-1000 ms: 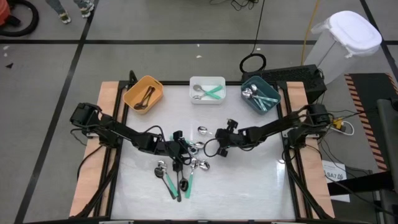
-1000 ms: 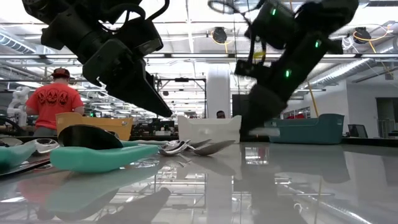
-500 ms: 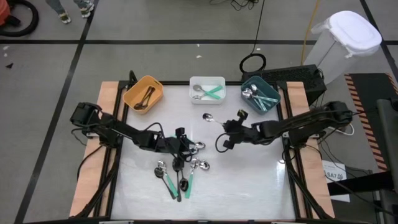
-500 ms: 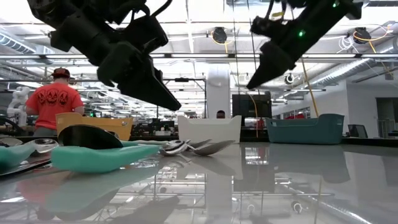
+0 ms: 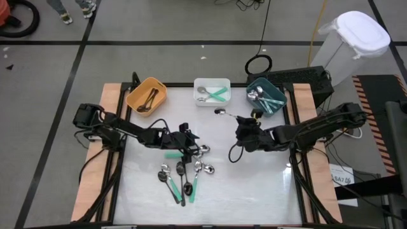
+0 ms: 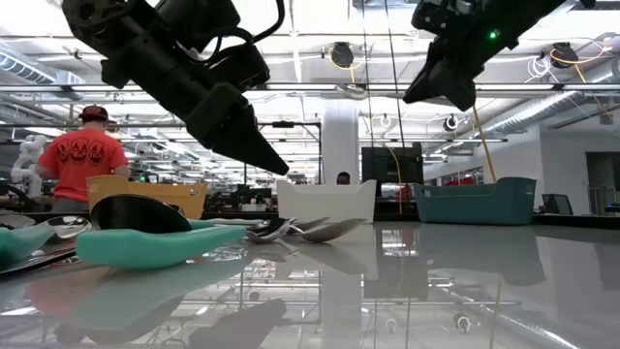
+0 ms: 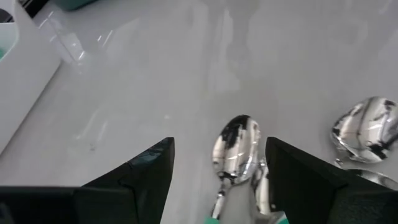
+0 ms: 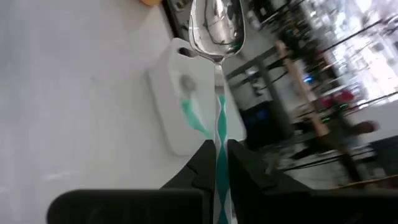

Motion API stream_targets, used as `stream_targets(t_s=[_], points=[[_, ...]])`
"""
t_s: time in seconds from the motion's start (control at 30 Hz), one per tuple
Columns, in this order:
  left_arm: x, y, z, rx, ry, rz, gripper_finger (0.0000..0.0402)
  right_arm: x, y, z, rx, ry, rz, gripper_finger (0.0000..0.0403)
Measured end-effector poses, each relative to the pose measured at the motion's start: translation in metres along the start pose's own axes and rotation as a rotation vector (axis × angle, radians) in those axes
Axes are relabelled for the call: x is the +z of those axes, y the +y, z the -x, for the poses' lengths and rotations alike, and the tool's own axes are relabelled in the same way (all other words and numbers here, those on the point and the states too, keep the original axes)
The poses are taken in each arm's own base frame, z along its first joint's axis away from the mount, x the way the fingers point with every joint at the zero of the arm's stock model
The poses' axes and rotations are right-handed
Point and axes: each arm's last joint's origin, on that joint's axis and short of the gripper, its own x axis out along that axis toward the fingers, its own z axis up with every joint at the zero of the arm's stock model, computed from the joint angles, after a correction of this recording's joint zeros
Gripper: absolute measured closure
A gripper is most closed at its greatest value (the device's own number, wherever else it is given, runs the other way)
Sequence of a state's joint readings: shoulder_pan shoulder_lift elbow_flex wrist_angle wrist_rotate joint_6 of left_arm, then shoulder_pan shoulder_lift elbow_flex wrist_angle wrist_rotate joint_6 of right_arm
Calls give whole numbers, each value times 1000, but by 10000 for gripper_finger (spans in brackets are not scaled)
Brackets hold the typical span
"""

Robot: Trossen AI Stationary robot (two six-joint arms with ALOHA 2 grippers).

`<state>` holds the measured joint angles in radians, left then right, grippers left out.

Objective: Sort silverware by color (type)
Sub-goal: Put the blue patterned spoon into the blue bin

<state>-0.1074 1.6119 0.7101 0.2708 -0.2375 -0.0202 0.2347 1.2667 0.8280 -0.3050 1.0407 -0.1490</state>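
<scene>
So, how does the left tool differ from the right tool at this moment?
The left tool is open and empty; the right tool is shut on a white-and-teal-handled spoon. The left tool hangs low over the spoon pile; the right tool is raised, near the white bin. Both are dark, two-fingered.

Orange, white and teal against a glossy white surface (image 5: 254, 184).
Orange bin (image 5: 147, 96), white bin (image 5: 212, 91), teal bin (image 5: 266, 97); spoons (image 5: 184, 175) with shiny silver bowls and mint-green or black handles; white-and-teal-handled spoon (image 8: 217, 56) in black right hand (image 8: 219, 163).
</scene>
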Motion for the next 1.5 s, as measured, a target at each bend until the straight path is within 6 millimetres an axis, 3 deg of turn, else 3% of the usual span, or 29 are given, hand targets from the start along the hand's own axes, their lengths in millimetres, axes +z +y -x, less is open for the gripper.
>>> stream_targets(t_s=[0.57, 1.2, 1.5], points=[[3, 11, -2, 28, -30, 61, 149, -2, -3, 1, -136, 43, 258, 384], [3, 12, -2, 31, -29, 71, 149, -2, -4, 1, -129, 45, 261, 384], [3, 12, -2, 31, -29, 70, 149, -10, -12, -12, -148, 125, 252, 382]])
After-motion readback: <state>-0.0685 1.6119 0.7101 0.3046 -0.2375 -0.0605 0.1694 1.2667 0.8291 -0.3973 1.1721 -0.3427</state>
